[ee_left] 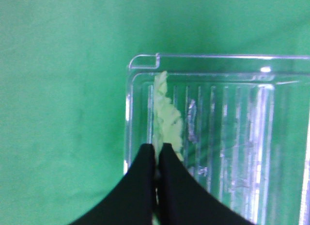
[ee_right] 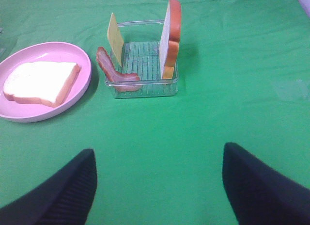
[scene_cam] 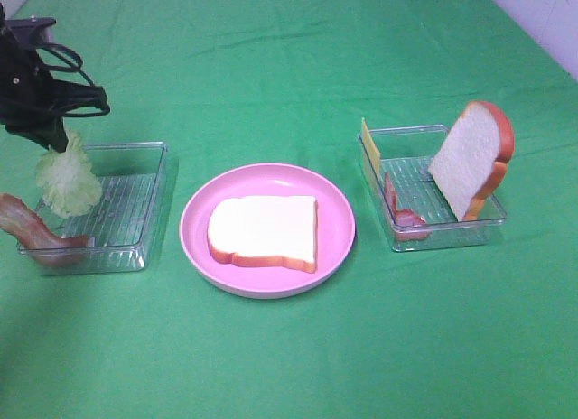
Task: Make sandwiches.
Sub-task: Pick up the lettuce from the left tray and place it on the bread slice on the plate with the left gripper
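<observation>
My left gripper (scene_cam: 56,141) is shut on a light green lettuce leaf (scene_cam: 69,177) and holds it hanging over the left clear tray (scene_cam: 135,202). In the left wrist view the fingers (ee_left: 143,186) pinch the leaf (ee_left: 168,119) above the tray's corner. One white bread slice (scene_cam: 264,229) lies flat on the pink plate (scene_cam: 334,222). The right tray (scene_cam: 452,229) holds an upright bread slice (scene_cam: 471,159), a yellow cheese slice (scene_cam: 366,141) and a bacon strip (scene_cam: 399,207). My right gripper (ee_right: 157,186) is open and empty, well short of that tray (ee_right: 145,60).
A second bacon strip (scene_cam: 27,225) drapes over the left tray's near left corner. Green cloth (scene_cam: 289,365) covers the table. In the right wrist view the plate (ee_right: 72,53) with its bread (ee_right: 41,82) lies beside the right tray.
</observation>
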You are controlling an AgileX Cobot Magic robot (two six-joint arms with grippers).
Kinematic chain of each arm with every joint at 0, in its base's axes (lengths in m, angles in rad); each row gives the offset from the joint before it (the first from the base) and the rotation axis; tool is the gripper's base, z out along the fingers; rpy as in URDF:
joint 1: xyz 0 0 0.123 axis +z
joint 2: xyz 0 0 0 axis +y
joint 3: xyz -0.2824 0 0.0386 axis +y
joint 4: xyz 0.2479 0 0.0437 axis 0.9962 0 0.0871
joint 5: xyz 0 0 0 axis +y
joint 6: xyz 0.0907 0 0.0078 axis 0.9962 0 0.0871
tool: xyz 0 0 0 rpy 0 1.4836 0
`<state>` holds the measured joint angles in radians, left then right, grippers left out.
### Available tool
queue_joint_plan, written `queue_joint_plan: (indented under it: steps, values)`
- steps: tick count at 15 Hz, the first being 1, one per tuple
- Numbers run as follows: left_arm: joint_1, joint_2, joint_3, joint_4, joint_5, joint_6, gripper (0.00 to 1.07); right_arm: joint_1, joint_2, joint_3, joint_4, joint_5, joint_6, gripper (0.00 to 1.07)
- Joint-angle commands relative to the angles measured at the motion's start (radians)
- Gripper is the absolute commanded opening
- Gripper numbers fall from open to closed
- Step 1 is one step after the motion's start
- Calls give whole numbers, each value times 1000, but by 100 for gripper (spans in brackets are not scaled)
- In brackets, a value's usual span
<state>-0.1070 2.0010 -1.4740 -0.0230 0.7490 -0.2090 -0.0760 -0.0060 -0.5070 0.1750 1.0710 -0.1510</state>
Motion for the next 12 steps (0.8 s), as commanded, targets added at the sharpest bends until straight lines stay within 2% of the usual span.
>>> queue_joint_plan:
  steps: [1,4,5,6,8,9,11,12]
  values:
    - [3,-72,-6,-131,-37,54,0,-7,-14,1,8,-7,-6,69]
    - [-32,-104,-6,-406,-78,209,0,-7,-14,1,8,-7,-6,69]
    - [-32,-104,-6,-406,-78,209,0,-7,-14,1,8,-7,-6,69]
    - [-71,-102,-6,-545,-90,310,0,-7,-14,1,8,-7,-6,69]
    - [-146,-102,-6,-717,-97,449,0,-7,-14,1,8,-8,-6,69]
    - [-186,-97,-6,-781,-100,501,0,-7,-14,1,8,-8,-6,69]
    - [-269,-78,-6,-854,-125,535,0,-7,-14,1,8,-8,-6,69]
    - [-349,-44,-6,-859,-172,535,0,-7,-14,1,8,-8,-6,69]
